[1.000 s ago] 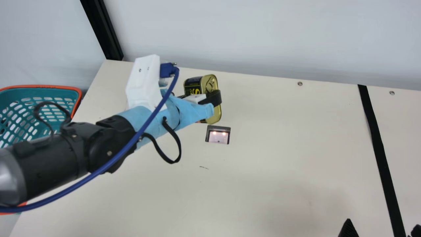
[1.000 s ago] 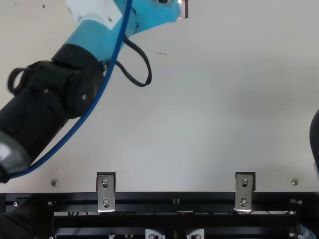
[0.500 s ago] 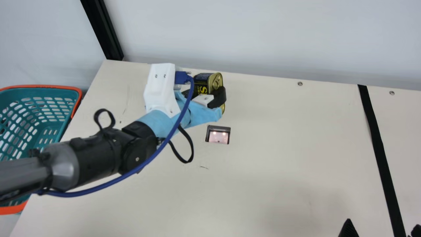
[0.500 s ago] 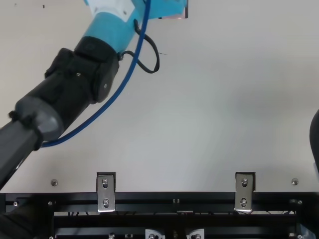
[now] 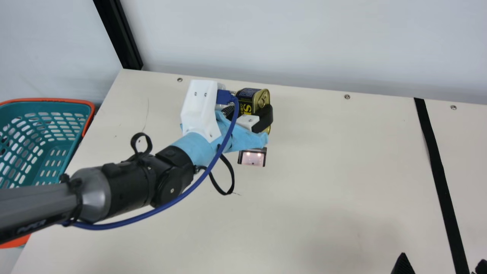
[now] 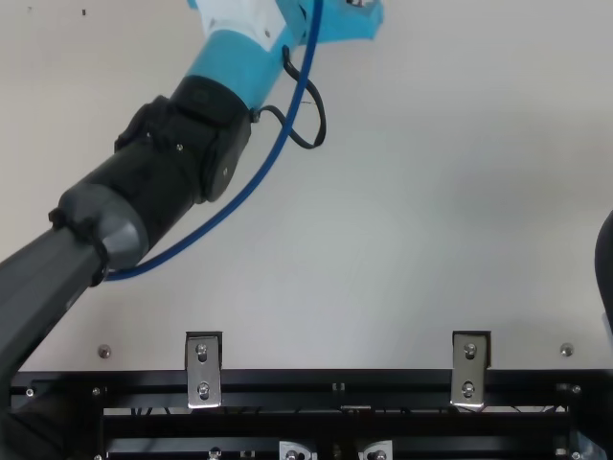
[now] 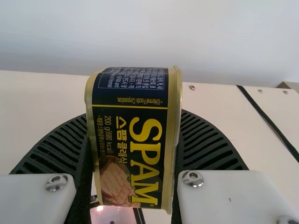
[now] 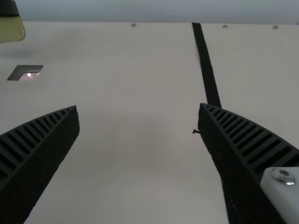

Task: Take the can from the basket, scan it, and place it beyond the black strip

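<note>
In the main view my left gripper is shut on the dark and gold can, held on its side just behind the lit scanner. The left wrist view shows the can squeezed between the ribbed fingers of my left gripper, above the scanner. My right gripper is at the main view's bottom right corner; in the right wrist view this gripper stands open with nothing between its fingers. The black strip runs along the table's right part. The teal basket stands at the far left.
A pale wall rises behind the table's back edge, with a black post at the back left corner. Small screws dot the back edge. A blue cable loops along my left arm. Bare tabletop lies between scanner and strip.
My left arm has moved to the right with the can, bringing its gripper over the rear part of the scanner in the main view. The right gripper's fingertips have stayed still.
</note>
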